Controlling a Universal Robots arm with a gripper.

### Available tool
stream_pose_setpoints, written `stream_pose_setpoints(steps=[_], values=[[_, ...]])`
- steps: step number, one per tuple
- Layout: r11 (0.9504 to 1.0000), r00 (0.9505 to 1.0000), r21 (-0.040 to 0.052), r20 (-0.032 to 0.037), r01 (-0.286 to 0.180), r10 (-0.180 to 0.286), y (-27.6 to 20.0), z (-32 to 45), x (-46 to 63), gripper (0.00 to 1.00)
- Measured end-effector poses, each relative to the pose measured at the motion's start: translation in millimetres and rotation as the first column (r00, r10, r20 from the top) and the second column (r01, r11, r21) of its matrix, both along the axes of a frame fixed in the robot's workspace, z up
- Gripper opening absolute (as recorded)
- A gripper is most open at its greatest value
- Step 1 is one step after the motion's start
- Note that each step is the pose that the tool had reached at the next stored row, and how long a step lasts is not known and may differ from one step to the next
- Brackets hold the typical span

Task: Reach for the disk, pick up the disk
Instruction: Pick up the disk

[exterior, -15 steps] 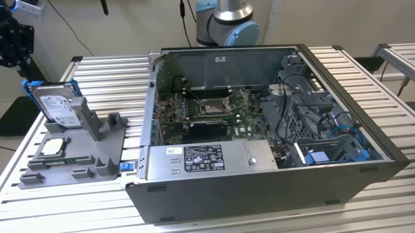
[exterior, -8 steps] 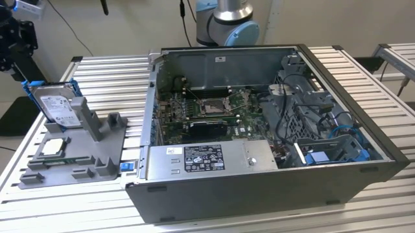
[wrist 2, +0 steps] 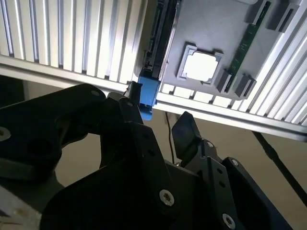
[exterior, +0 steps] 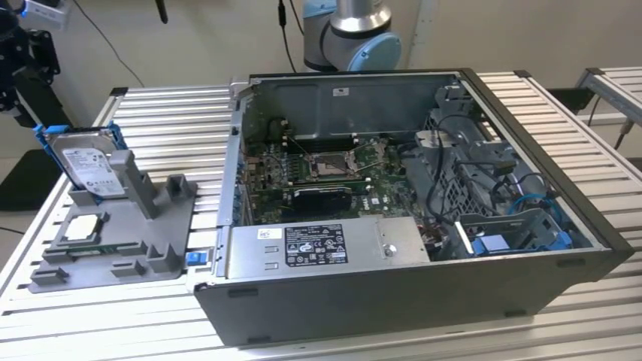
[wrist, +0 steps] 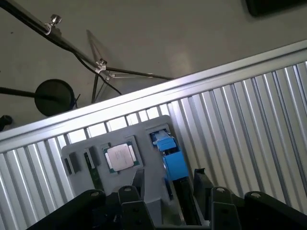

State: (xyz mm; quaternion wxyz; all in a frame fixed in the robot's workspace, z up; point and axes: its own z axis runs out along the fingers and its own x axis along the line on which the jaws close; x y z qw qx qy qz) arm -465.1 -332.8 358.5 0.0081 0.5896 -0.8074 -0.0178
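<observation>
Gripper (wrist: 169, 175) with fingers spread, grasping nothing, hangs over the disk (wrist: 175, 165) standing upright in its grey holder (wrist: 144, 136) — seemingly without contact.

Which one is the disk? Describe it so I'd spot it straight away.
Start at the big open computer case, then look to the exterior view's left at the grey holder on the slatted table. The disk stands upright in it: silver, white-labelled, blue-framed, unlike the small square chip lying flat nearby.
</observation>
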Motion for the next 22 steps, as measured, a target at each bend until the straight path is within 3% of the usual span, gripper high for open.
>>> stream_pose_setpoints(steps=[13, 14, 22], values=[[0.9999, 0.9999, 0.0003, 0.0000, -0.016, 0.016, 0.0, 0.0, 0.0, 0.00], [0.9998, 0.9998, 0.0003, 0.0000, -0.017, 0.017, 0.0, 0.0, 0.0, 1.00], [0.9993, 0.9993, 0.0010, 0.0016, -0.038, 0.038, 0.1, -4.1, 0.0, 1.00]])
